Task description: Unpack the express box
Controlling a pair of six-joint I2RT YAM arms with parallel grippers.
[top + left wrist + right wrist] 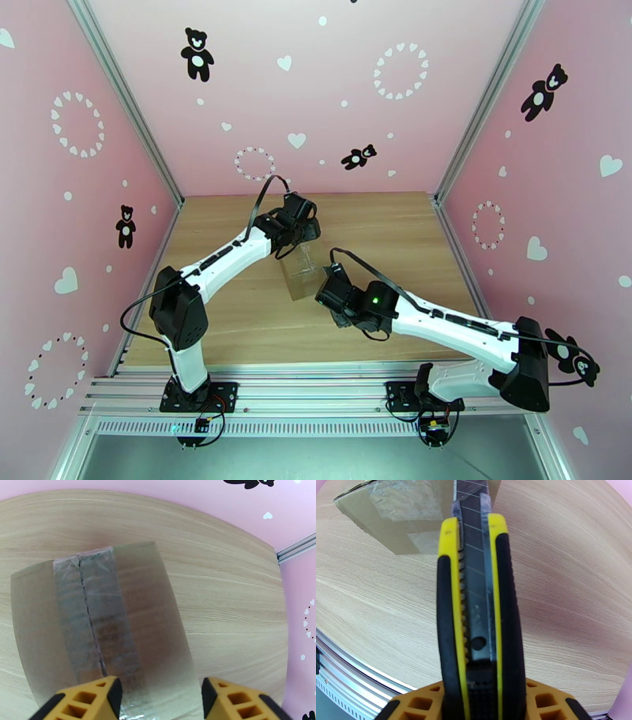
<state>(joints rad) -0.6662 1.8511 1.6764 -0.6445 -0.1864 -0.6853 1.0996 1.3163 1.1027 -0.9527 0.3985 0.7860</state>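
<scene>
**Express box at mid-worktop, a claw at either end, knife in the right one**

Top external: express box (300, 272) lies near the centre of the wooden worktop (237, 324), with the left claw (304, 230) at its far end and the right claw (332, 294) at its near end.
Left wrist: left claw (160, 701) spread wide, holding nothing, with its yellow fingers (91, 701) over one end of the box. Clear tape (114, 614) runs along the top seam, a dark slit line down its length.
Right wrist: right claw (482, 705) clamped on a yellow-and-black utility knife (474, 618). Its blade (472, 503) is extended toward the box; tip contact cannot be told.
</scene>
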